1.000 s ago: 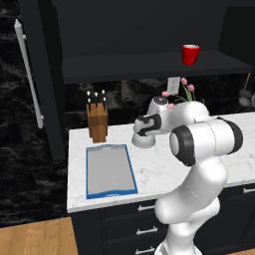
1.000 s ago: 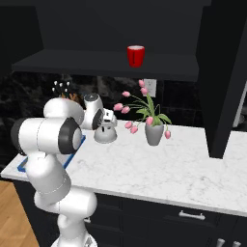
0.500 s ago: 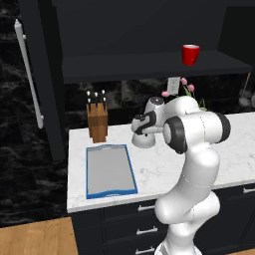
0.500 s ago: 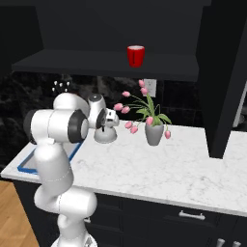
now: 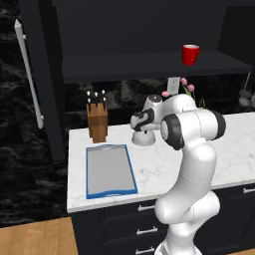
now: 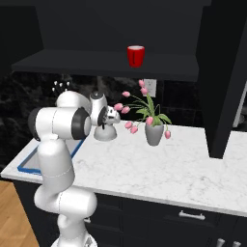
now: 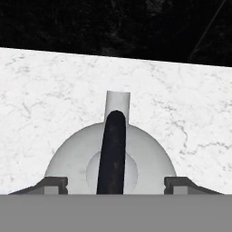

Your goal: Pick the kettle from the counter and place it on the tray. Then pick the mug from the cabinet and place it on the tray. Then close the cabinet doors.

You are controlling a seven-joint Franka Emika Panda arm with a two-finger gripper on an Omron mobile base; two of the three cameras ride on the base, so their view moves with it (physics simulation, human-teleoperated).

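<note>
Since the earlier frame the arm's elbow had swung back toward the rear of the surface and the hand (image 7: 112, 183) had risen somewhat over the kettle (image 5: 143, 137); kettle, tray and mug had not moved.

Near the left edge of the surface (image 5: 164, 164), a white marble-patterned slab, lay the tray (image 5: 110, 171), flat and rectangular, grey with a blue rim. Behind it, at the rear left, stood a brown wooden knife block (image 5: 97, 122). The kettle, a squat silver-grey dome with a thin black arched handle and a short spout, stood toward the back of the surface, right of the tray and apart from it. A grey vase of pink flowers (image 6: 154, 132) stood further right.

The hand sat directly over the kettle, fingertips (image 7: 52, 185) spread to either side of the dome with the black handle between them; no contact with the handle was visible.

The red mug (image 5: 190, 54) stood on the dark cabinet shelf (image 5: 149, 65), doors open.
</note>
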